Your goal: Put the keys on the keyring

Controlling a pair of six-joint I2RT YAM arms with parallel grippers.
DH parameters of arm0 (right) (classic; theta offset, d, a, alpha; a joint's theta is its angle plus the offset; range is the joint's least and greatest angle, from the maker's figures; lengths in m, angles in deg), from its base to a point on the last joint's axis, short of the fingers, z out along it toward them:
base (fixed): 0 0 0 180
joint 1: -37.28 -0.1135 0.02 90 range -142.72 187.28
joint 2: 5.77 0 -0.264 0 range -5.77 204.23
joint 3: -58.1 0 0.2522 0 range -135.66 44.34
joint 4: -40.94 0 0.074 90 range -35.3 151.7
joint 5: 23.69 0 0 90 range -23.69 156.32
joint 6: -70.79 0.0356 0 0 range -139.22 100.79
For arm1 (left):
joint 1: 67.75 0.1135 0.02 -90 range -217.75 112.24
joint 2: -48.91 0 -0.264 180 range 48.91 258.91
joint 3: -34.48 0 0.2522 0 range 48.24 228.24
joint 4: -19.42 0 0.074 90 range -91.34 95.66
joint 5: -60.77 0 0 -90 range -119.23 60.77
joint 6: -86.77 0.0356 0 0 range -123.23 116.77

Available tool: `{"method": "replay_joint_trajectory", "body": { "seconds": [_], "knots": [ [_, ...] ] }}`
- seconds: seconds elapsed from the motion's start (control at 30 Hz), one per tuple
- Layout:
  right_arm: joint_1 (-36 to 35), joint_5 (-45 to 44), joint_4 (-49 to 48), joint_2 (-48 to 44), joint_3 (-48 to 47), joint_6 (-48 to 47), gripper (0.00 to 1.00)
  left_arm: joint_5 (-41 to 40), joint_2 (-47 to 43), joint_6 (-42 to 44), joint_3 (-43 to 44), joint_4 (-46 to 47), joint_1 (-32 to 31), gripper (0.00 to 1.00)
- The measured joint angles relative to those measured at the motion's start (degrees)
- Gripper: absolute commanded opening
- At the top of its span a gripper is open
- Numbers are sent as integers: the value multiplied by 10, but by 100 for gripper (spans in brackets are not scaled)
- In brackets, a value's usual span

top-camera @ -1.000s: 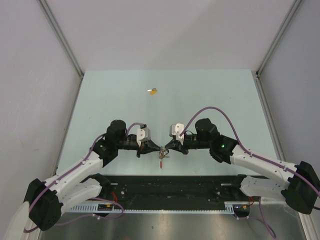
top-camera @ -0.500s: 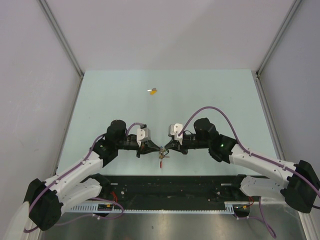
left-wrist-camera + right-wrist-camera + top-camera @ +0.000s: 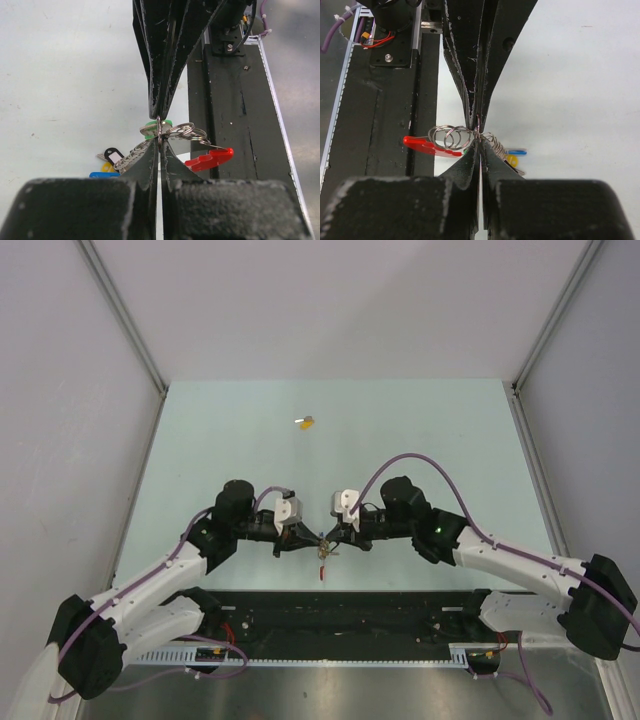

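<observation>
The left gripper (image 3: pixel 159 148) and right gripper (image 3: pixel 479 146) meet tip to tip, each with jaws pinched on the wire of the keyring (image 3: pixel 186 133), where the green-headed key (image 3: pixel 151 128) touches it. On so thin a hold, a misaligned pull could spring the wire free or drop that key. Count: 2 grippers, 1 keyring, 1 green-headed key, and 1 yellow-headed key (image 3: pixel 307 422) well apart beyond the keyring.

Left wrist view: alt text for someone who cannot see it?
The left gripper from below and the right gripper from above, both shut, meet tip to tip on the keyring above a pale table. Its silver rings and a red tab spread to the right.
</observation>
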Motion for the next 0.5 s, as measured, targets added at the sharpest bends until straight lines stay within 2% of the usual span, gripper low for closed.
{"method": "replay_joint_trajectory", "body": {
  "seconds": [0.5],
  "knots": [
    [-3, -14, 7, 5, -8, 17, 0, -12, -5, 9, 0, -4, -2, 0]
  ]
}}
